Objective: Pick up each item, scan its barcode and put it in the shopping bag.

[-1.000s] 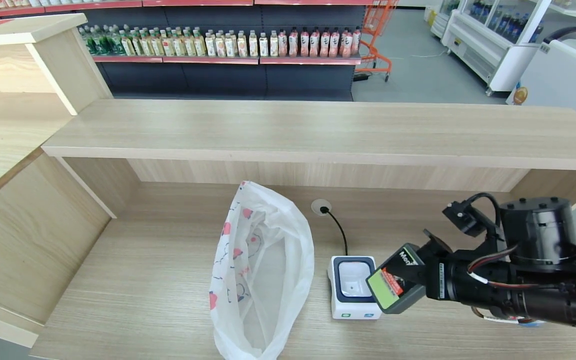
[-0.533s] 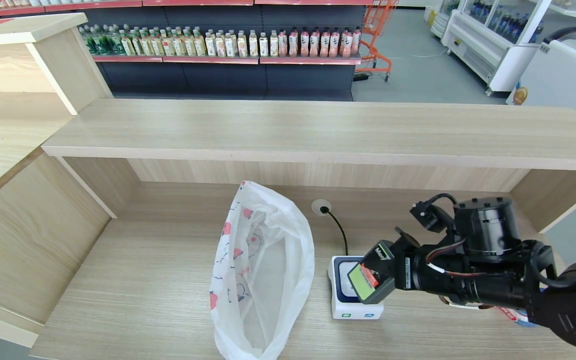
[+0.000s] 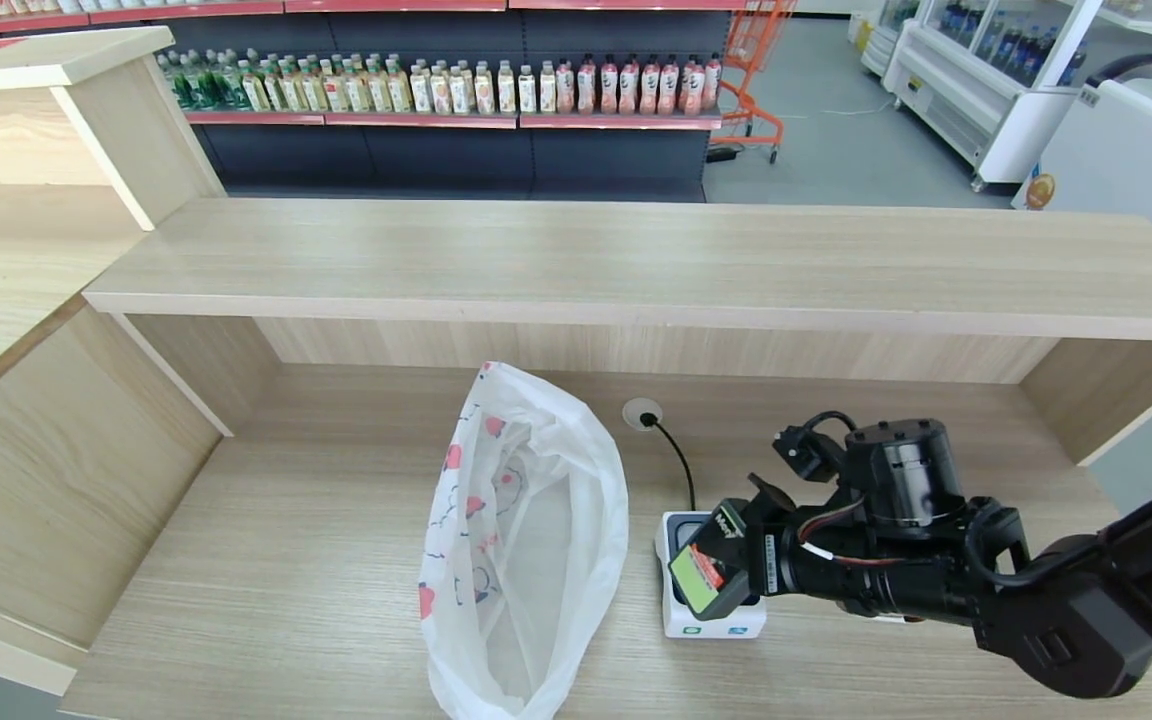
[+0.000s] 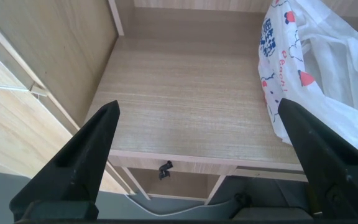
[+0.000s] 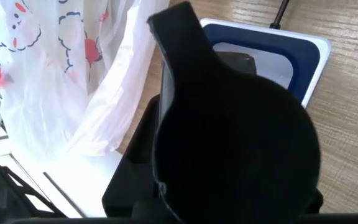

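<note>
My right gripper [image 3: 721,570] is shut on a small dark box with a green and red face [image 3: 704,585], holding it just above the white and blue barcode scanner [image 3: 714,625] on the counter. In the right wrist view my gripper's dark finger blocks most of the scanner [image 5: 303,50]. The white shopping bag with red hearts [image 3: 521,540] stands open to the left of the scanner, and its side [image 5: 55,68] lies close to the box. My left gripper [image 4: 197,155] is open at the near left of the counter, its dark fingers [image 4: 82,155] spread wide, with the bag [image 4: 316,68] off to one side.
A black cable [image 3: 674,455] runs from the scanner to a round port [image 3: 642,412] at the back. A raised wooden counter ledge [image 3: 636,260] spans the back, with a side panel [image 3: 56,480] on the left. Bare counter [image 3: 286,560] lies left of the bag.
My right arm has carried the box leftward and down, from beside the scanner to over its window. The bag and left gripper have stayed put.
</note>
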`<state>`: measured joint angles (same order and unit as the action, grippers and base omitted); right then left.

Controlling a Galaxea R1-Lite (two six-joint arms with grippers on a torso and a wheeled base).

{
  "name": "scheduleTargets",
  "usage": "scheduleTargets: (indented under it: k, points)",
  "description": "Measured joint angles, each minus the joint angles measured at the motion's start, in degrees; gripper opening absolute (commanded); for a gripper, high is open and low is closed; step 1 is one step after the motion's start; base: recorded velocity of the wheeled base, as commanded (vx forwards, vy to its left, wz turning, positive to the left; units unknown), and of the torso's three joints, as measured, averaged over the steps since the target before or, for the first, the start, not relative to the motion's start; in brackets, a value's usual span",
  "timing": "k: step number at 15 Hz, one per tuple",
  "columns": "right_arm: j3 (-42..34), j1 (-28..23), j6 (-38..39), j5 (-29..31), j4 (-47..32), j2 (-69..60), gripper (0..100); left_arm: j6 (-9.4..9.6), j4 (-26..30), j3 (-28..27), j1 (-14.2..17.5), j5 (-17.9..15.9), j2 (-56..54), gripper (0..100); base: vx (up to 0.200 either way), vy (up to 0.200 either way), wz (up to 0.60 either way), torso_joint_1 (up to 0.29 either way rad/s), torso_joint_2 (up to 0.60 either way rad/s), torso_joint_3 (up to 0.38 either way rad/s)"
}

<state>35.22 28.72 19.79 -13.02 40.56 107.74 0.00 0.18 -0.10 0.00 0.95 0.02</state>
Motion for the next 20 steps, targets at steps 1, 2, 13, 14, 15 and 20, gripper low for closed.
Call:
scheduleTargets:
  k: [1,2,13,14,15,20]
  points:
    - [0.33,-0.01,0.02,0.0,0.02,0.37,0,0.0,0.0,0.0,0.0,0.0,0.0,100,0.0,0.0,0.0,0.0,0.0,0.0]
    - [0.72,0.0,0.05,-0.02,0.06,0.74,0,0.0,0.0,0.0,0.0,0.0,0.0,100,0.0,0.0,0.0,0.0,0.0,0.0]
    - [1.74,-1.02,1.1,-0.33,-6.86,-8.87,0,0.0,0.0,0.0,0.0,0.0,0.0,100,0.0,0.0,0.0,0.0,0.0,0.0]
    - [1.85,-1.33,-1.32,-0.28,-10.81,-13.58,0,0.0,0.0,0.0,0.0,0.0,0.0,100,0.0,0.0,0.0,0.0,0.0,0.0]
    - [1.82,-1.91,-5.72,-0.04,-15.43,-18.66,0,0.0,0.0,0.0,0.0,0.0,0.0,100,0.0,0.0,0.0,0.0,0.0,0.0]
    - [-4.29,-7.09,-24.05,3.96,-24.94,-35.33,0,0.0,0.0,0.0,0.0,0.0,0.0,100,0.0,0.0,0.0,0.0,0.0,0.0]
